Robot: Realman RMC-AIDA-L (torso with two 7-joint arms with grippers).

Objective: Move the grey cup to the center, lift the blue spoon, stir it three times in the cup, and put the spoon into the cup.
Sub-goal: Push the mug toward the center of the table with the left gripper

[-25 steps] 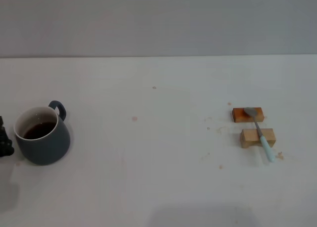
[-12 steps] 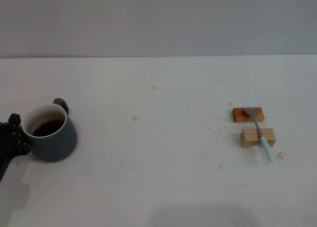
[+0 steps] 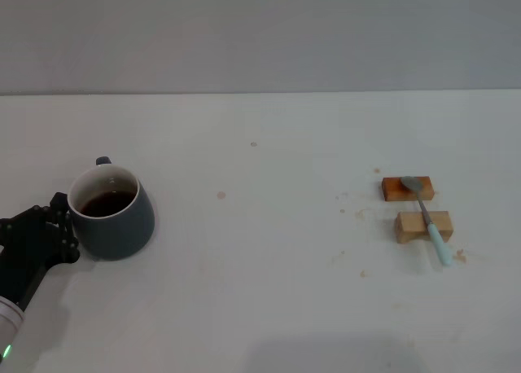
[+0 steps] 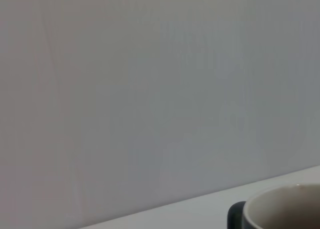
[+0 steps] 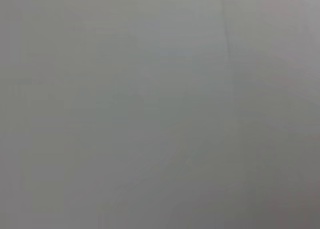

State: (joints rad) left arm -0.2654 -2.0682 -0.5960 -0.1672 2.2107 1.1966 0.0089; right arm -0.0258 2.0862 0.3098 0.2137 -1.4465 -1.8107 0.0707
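Grey cup stands upright on the left part of the white tabletop, dark liquid inside it, its loop handle turned toward the far edge. The left arm reaches in low from the near-left corner, and the left gripper sits against the cup's left side; I cannot tell how its jaws stand. The left wrist view catches only the cup's rim and handle. Well apart to the right, two small wooden blocks lie side by side, and the blue spoon rests across both, bowl on the farther block, pale handle pointing to the near edge.
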